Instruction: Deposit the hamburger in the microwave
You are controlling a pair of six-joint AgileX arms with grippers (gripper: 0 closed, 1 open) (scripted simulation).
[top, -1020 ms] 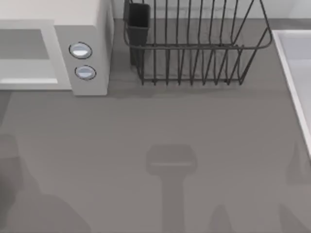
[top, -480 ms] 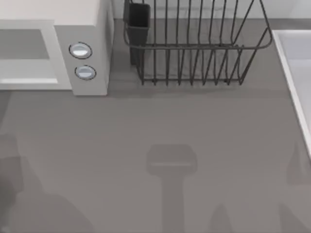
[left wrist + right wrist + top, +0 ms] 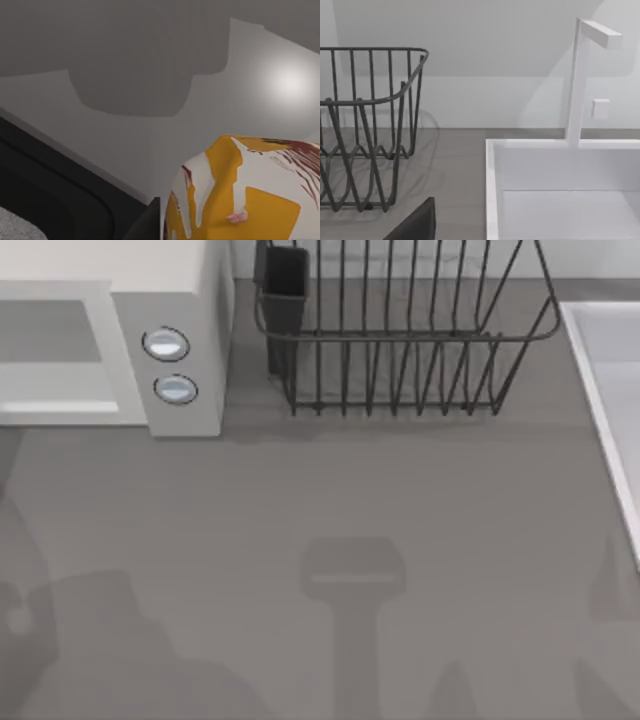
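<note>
Only thing that has changed since a second ago: the blotchy shadows (image 3: 100,640) on the table (image 3: 400,490) in front of the microwave (image 3: 200,300) have spread out and slid toward the right. The microwave and everything behind it sit exactly where they were.

The hamburger (image 3: 240,195) is right up against my left wrist camera, all orange-yellow and white with dark red streaks on top. It's over bare grey table with a big soft shadow on it. A black piece of my left gripper (image 3: 50,190) sits just beside the burger and seems to touch its edge. Honestly I can't tell whether that gripper is clamped on it or loose. I also can't tell how near the burger is to the microwave.

The microwave is at the far left of the table, grey cavity (image 3: 50,330) facing the front. Its two knobs (image 3: 165,344) are stacked on the side panel.

Just right of the microwave is the wire dish rack (image 3: 400,340), with a dark cup (image 3: 285,280) on the corner nearest the microwave. Further from the microwave, past the rack, is the white sink (image 3: 600,370) with its faucet (image 3: 577,80).

My right gripper (image 3: 415,226) is parked out there near rack and sink, just a dark wedge in its own wrist view, so can't tell its state either.
</note>
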